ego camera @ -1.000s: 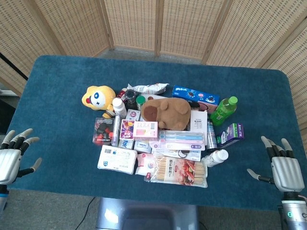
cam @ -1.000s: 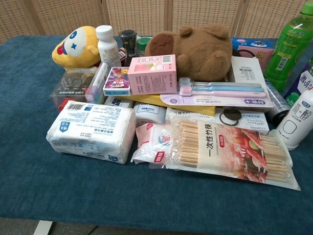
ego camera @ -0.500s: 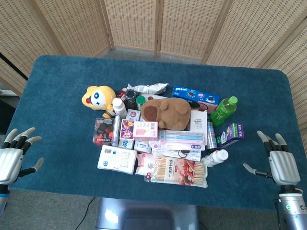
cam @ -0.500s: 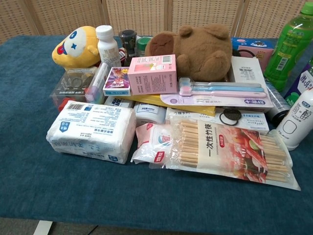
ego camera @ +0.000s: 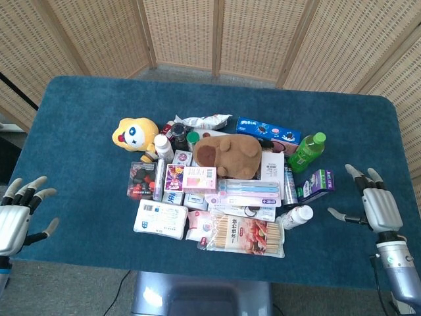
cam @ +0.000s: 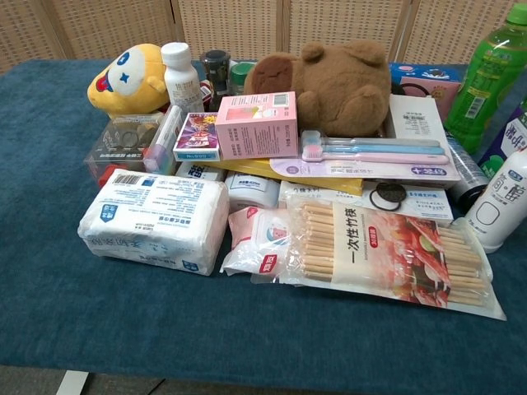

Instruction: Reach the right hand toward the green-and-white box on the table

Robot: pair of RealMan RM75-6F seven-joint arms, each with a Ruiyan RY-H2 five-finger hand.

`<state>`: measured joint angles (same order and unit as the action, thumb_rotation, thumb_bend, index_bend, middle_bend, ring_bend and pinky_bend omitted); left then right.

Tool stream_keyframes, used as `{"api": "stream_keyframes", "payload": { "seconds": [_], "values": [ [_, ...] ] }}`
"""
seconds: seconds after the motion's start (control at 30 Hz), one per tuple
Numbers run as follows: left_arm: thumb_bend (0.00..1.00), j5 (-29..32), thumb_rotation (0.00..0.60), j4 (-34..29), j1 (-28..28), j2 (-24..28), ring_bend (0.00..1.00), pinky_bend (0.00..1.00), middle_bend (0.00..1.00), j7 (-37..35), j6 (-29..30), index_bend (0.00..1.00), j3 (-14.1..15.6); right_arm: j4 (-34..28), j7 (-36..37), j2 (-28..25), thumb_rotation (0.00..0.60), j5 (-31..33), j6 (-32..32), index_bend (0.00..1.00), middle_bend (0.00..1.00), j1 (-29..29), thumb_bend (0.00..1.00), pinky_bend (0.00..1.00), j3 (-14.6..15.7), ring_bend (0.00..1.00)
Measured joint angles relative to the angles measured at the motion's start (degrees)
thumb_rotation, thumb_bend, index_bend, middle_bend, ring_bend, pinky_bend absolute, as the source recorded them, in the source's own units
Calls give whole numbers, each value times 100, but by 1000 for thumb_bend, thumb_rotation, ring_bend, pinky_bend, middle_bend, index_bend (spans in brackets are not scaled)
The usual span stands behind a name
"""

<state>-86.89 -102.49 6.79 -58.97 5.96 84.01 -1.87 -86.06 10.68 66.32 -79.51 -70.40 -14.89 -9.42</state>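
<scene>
The green-and-white box (ego camera: 316, 184) lies at the right edge of the pile of goods, just below the green bottle (ego camera: 306, 152). In the chest view only a sliver of the box (cam: 516, 136) shows at the right border. My right hand (ego camera: 373, 207) hovers over the blue table to the right of the box, apart from it, fingers spread and holding nothing. My left hand (ego camera: 16, 220) stays at the table's near left edge, fingers spread and empty. Neither hand shows in the chest view.
A small white bottle (ego camera: 295, 216) lies just below the box. The pile also holds a brown plush (ego camera: 227, 153), a yellow plush (ego camera: 134, 135), a chopstick pack (ego camera: 245, 234) and a tissue pack (ego camera: 160, 219). Bare blue cloth (ego camera: 85, 112) surrounds the pile.
My right hand has moved forward over the table and slightly left, closer to the green-and-white box. The left hand has barely shifted.
</scene>
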Motion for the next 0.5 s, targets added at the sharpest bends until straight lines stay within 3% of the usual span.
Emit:
{"api": "stream_keyframes", "payload": {
  "seconds": [0.5],
  "values": [
    [364,4,518,-114,-180,66,187,0,130,109,199,260,62,506,569,374,387,136,823,10,167,-606,64,0,-69,238]
  ]
}}
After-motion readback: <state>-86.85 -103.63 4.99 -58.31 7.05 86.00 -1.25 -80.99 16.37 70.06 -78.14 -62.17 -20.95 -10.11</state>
